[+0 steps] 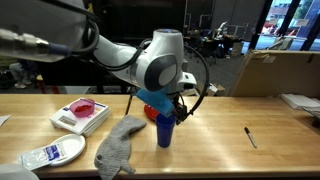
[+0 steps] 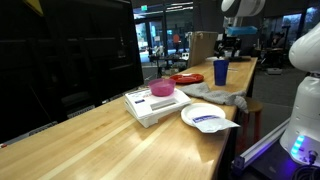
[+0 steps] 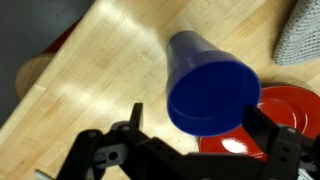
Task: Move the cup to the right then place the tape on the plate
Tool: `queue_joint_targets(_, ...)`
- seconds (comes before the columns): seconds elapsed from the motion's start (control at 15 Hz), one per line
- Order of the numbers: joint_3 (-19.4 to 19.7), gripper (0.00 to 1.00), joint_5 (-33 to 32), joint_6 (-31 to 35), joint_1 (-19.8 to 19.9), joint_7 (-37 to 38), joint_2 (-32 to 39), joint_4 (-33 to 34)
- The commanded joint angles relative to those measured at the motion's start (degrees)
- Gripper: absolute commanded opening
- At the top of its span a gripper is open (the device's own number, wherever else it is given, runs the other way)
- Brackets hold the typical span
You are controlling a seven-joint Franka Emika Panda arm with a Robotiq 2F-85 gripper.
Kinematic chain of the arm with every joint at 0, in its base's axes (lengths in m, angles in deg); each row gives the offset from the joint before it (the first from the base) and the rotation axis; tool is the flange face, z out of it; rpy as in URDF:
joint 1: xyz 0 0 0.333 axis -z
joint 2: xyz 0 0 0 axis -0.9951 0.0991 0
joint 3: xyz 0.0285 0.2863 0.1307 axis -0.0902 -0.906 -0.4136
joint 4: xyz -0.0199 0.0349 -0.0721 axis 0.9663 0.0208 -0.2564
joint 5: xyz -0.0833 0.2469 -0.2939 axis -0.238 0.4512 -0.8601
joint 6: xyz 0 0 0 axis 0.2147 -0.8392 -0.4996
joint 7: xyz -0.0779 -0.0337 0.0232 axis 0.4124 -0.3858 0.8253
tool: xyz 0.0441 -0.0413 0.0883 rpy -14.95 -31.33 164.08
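The wooden table [image 3: 100, 60] is flat and smooth; the glossy red plate [image 3: 290, 105] lies to one side below the gripper [image 3: 195, 128]. The cup [image 3: 210, 95], a rigid tapered blue plastic tumbler (light, probably slick, easily tipped), stands upright beneath the gripper, whose jaws stand wide apart, holding nothing; grip across its mid-wall.

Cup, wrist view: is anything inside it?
Nothing shows inside the cup, only its blue walls, though the very bottom is dim. Its rim covers part of the red plate behind it.
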Motion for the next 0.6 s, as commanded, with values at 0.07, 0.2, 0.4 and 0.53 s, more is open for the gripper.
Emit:
queue_joint_targets(0.07,-2.1,1.00,-2.3,0.0,-1.0,-0.7,-2.6,1.6)
queue_joint_targets(0.2,-3.0,1.00,-3.9,0.1,-1.7,-1.5,-3.3,2.7)
queue_joint_targets(0.4,-3.8,1.00,-4.4,0.9,-4.8,-6.7,-3.6,4.5)
queue_joint_targets(0.53,-4.6,1.00,-4.0,1.9,-7.4,-9.8,-2.5,5.7)
